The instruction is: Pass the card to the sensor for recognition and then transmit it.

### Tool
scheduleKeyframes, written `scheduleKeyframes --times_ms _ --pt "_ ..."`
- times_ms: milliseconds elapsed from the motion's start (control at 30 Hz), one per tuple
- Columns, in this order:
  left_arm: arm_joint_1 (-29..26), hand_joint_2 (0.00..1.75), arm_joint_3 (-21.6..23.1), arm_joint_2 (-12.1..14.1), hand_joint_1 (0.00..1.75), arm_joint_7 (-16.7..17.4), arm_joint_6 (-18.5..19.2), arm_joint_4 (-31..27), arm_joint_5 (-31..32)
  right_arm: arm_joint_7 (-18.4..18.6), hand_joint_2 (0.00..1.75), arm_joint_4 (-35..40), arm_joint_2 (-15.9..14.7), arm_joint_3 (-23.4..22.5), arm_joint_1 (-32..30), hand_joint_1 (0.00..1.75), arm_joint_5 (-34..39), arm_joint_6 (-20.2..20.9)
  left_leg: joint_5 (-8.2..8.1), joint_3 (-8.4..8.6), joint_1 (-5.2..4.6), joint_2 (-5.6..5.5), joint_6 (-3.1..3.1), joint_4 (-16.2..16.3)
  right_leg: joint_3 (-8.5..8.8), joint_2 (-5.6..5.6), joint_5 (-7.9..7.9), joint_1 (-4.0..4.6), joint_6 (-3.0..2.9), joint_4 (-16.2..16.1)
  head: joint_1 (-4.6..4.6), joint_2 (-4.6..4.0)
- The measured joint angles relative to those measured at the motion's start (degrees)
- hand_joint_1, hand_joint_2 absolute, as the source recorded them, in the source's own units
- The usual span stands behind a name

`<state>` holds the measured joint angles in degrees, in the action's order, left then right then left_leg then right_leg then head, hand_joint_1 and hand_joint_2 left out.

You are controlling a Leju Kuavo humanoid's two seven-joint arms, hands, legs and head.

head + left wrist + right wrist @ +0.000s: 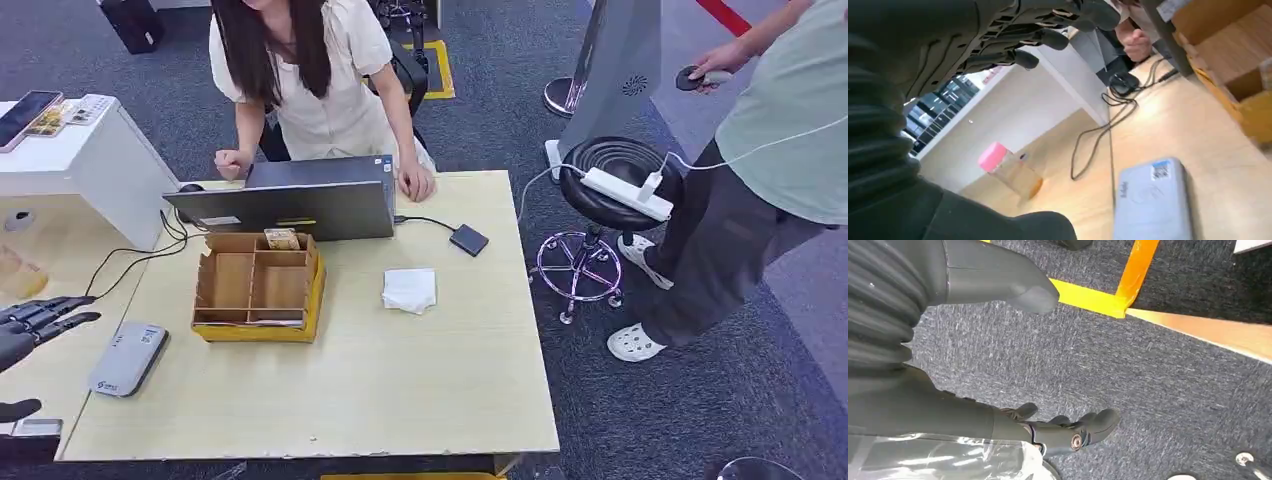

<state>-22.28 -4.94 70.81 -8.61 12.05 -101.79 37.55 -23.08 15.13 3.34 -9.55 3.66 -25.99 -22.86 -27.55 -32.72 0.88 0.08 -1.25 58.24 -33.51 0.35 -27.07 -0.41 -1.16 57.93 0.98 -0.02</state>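
Note:
A grey card sensor [128,358] lies flat near the table's left edge, and the left wrist view looks at it from close by [1153,200]. My left hand [35,322] hovers just left of it, off the table's edge, fingers [1040,35] stretched out and apart from the thumb, holding nothing. A small yellowish item [283,238], possibly the cards, stands in the back compartment of a cardboard organiser [258,288]. My right hand [948,410] hangs over the carpet with its fingers [1073,432] apart from the thumb and nothing in them.
A person leans on the table behind an open laptop [300,200]. A white napkin [409,290] and a small black box [468,240] lie to the right. A pink-capped bottle [1008,167] stands under the white counter [80,150]. Another person stands by a stool [610,185].

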Motion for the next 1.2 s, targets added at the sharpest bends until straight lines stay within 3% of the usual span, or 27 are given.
scheduleKeyframes --times_ms 400,600,733,1200 --pt "2.8 1.75 6.4 -11.3 0.00 2.6 -2.9 -0.7 4.2 0.2 1.75 0.0 0.4 -1.2 0.0 0.00 -0.1 -0.5 -0.02 -0.02 -0.05 -0.08 0.03 0.0 0.02 -0.14 0.00 -0.04 0.02 0.0 -0.04 0.00" --pt "7.9 1.75 12.1 -19.4 0.00 6.9 -6.3 1.1 12.4 0.5 1.75 0.0 0.6 -2.1 -0.2 0.00 -0.1 -1.1 -0.03 -0.02 -0.06 -0.15 0.06 0.1 0.04 -0.18 0.00 -0.07 0.03 0.0 0.00 0.00" --pt "10.3 1.75 15.9 -24.2 0.00 8.0 -8.0 2.8 15.0 0.5 1.75 0.0 0.9 -2.6 -0.3 0.00 -0.4 -1.1 -0.04 -0.02 -0.07 -0.15 0.07 0.1 0.03 -0.17 0.00 -0.08 0.03 0.0 -0.04 0.00" --pt "14.8 1.75 22.4 -33.8 0.00 9.2 -10.3 7.0 18.3 0.5 1.75 0.0 0.9 -3.8 -0.6 0.00 -1.2 -1.1 -0.07 0.00 -0.09 -0.12 0.13 0.1 0.03 -0.14 -0.02 -0.10 0.08 0.0 -0.02 0.00"
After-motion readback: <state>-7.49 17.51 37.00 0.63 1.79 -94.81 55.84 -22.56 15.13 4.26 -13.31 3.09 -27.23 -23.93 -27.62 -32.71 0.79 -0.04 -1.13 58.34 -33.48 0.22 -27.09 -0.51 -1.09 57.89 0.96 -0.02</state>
